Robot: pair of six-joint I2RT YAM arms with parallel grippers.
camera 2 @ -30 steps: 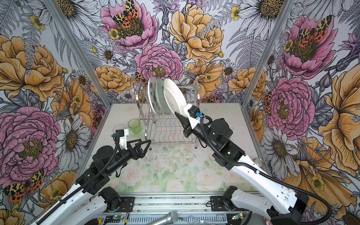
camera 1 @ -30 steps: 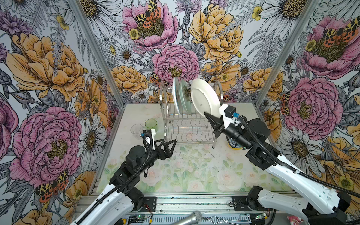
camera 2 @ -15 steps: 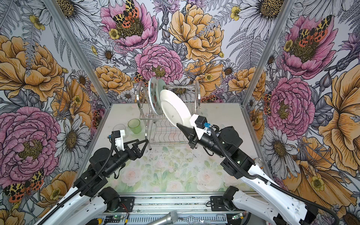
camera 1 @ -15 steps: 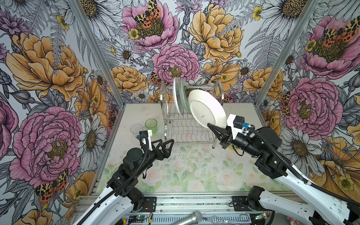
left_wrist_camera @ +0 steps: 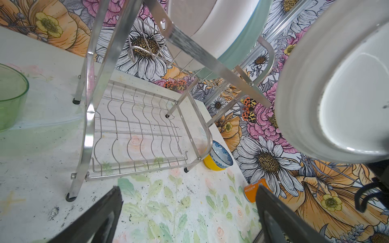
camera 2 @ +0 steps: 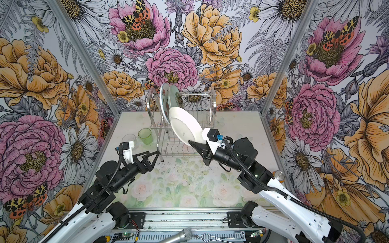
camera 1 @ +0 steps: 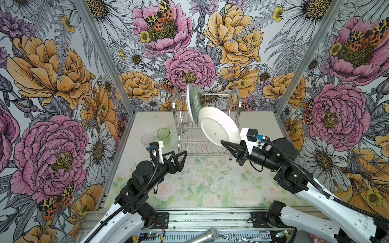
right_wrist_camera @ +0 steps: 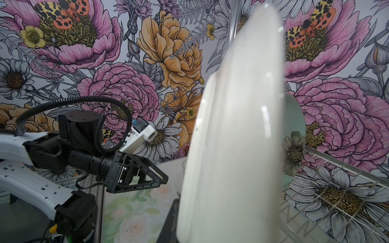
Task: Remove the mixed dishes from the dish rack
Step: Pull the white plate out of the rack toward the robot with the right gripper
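cream plate [camera 1: 219, 126] drawn out of dish rack [camera 1: 197, 145] | right tool [camera 1: 224, 143] far finger hidden

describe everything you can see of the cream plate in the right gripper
The cream plate is round, glossy, plain off-white and ceramic-looking, with a foot ring and a small dark mark on its underside, which shows in both top views. It hangs tilted in the air before the dish rack, apparently clear of its wires. Only the right gripper touches it, shut on its lower rim.
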